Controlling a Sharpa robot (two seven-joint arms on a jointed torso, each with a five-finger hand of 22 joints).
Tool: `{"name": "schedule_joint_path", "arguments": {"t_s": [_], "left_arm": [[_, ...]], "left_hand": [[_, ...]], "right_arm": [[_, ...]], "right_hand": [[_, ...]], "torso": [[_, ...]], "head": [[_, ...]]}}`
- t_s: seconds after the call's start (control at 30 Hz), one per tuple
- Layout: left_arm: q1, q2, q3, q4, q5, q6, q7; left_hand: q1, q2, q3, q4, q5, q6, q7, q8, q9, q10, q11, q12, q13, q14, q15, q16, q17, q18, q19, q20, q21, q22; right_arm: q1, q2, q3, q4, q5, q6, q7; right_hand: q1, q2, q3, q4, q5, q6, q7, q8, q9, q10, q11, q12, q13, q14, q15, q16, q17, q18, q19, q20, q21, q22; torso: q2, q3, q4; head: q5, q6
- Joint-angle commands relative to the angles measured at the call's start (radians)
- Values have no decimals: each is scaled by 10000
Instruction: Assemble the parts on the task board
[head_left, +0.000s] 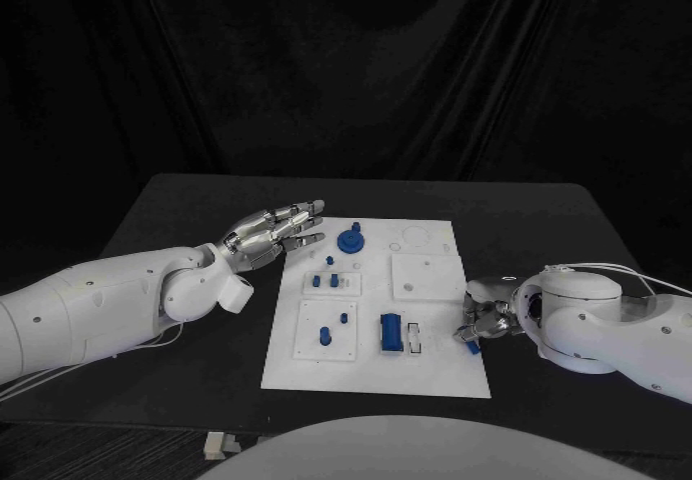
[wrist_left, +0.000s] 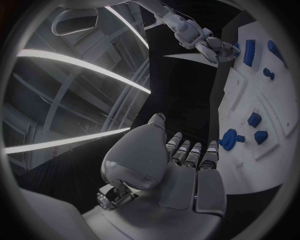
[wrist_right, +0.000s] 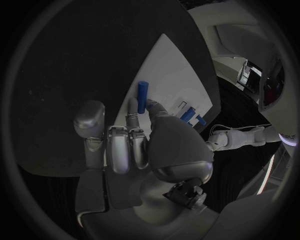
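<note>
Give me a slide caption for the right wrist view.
Right hand pinches a blue peg beside the white task board.

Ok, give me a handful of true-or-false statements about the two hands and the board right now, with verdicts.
1. The right hand pinches a blue peg. True.
2. The left hand holds a blue part. False: it holds nothing, its fingers stretched out by the task board's far left corner.
3. The round blue part sits at the far end of the board. True.
4. The right hand is over the board's centre. False: it is at the board's right edge.
</note>
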Motion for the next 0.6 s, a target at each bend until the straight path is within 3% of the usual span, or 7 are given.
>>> {"name": "schedule_joint_path", "arguments": {"t_s": [0.03,0.13,0.2,0.23,0.33,0.43,0.6], "left_arm": [[-26,11,10,6,29,153,87],[-34,10,10,4,29,157,85],[-37,10,10,3,29,160,85],[-39,10,10,3,29,162,84],[-43,8,10,2,29,167,82],[-46,5,10,-1,29,167,77],[-49,2,10,-3,29,166,65]], "left_hand": [[44,74,60,10,58,70,10,46,11,-4,65,49,11,18,11,24,0,153,-5,89,37,3],[44,74,60,10,58,70,10,46,11,-4,65,49,11,18,11,24,0,153,-5,89,37,3],[50,85,74,4,62,79,23,48,12,-4,79,46,11,18,9,24,0,154,-4,90,38,5],[50,85,74,4,62,79,23,48,12,-4,79,46,11,18,9,24,0,154,-4,90,38,5],[59,102,96,-5,67,86,36,49,12,-3,94,48,11,19,7,25,0,156,-3,91,38,5],[66,116,114,-13,69,97,50,52,13,3,102,76,16,19,6,26,0,157,-1,93,40,8],[77,118,188,-48,70,190,162,71,22,76,214,310,56,22,-43,34,3,169,2,89,40,5]], "right_arm": [[-97,35,-52,-64,-34,-36,-54],[-100,59,-52,-63,-34,-124,55],[-100,65,-52,-56,-27,-251,174],[-101,64,-52,-48,0,-362,260],[-100,42,-51,-18,287,-785,546],[-96,9,-50,20,780,-1129,769],[18,-19,-48,84,2317,-1652,1139]], "right_hand": [[152,5,524,-551,74,-145,-14,-147,-112,1060,109,27,2632,740,46,-10,874,-93,-44,38,-60,1085],[269,-64,687,-785,44,-238,60,-263,-164,1060,164,27,2632,734,91,-18,843,-91,-55,72,-75,1080],[612,-62,1078,-1195,234,-264,161,-349,-214,1060,244,27,2632,733,144,-18,839,-95,-62,108,-48,1087],[587,-142,1613,-1484,175,-202,261,-430,-293,1060,375,27,2632,732,225,-13,841,-113,-73,182,-14,1097],[41,-390,2689,-1889,800,-124,364,-605,-466,1060,440,27,2632,732,309,4,848,-99,-84,265,81,1112],[-282,-454,3227,-2022,1049,-121,385,-701,-569,1060,447,27,2632,735,334,18,867,-103,-89,294,133,1117],[-738,-439,3583,-1925,1029,-113,382,-800,-715,1060,453,27,2632,745,343,45,920,-108,-84,311,212,1124]], "torso": [[1,-2,0],[0,-1,0],[-2,-1,1],[-3,-2,-1],[1,-1,2],[1,-1,-1],[0,-1,0]], "head": [[16,-1],[32,-1],[43,-1],[55,-1],[62,-1],[72,-1],[63,-1]]}}
